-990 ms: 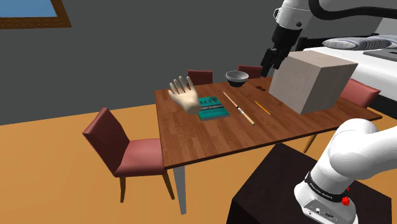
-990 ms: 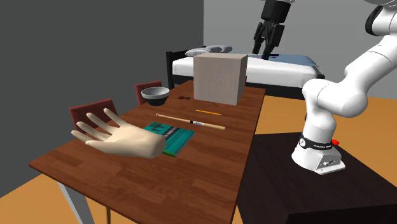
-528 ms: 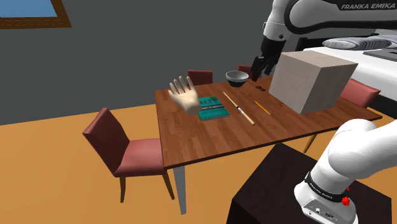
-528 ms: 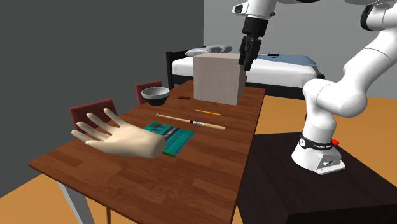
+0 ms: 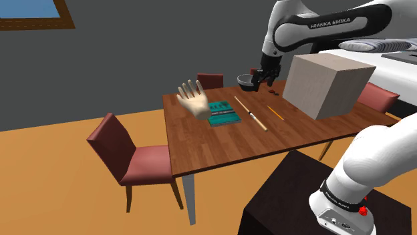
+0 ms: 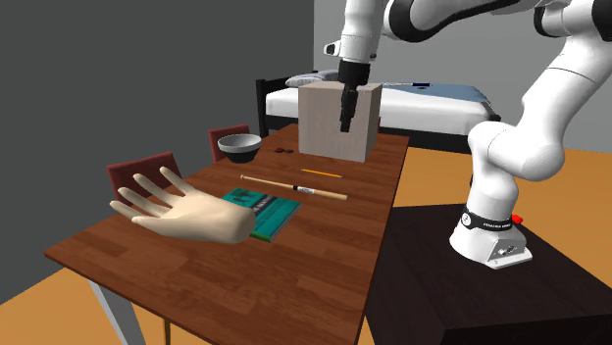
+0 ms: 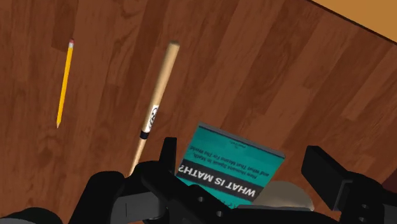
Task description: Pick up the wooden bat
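Approach phase here, no contact yet: my gripper (image 5: 262, 80) hangs above the table (image 5: 220, 143), near the bowl (image 5: 248, 81), with the jaws spread wide and nothing between them. The wooden bat (image 5: 250, 114) lies flat on the tabletop, between the teal book (image 5: 224, 112) and the pencil (image 5: 275, 113), touching neither. From my wrist camera the bat runs just outside the gap of my fingers (image 7: 168, 153); what sits under the gap right now is the book, not the target. So the next move, as I judge it, calls for a sideways shift to centre the bat between the jaws, a turn so the fingers straddle its slim shaft crosswise, then a straight drop until the tips nearly reach the wood. It's thin and round, so it could roll if I clip it off-centre. Quick count of the field: one bat, one pencil, one book, one bowl, one big pale box (image 5: 329, 83), one model hand (image 5: 194, 100), and four red chairs (image 5: 127, 157) I can count for certain.
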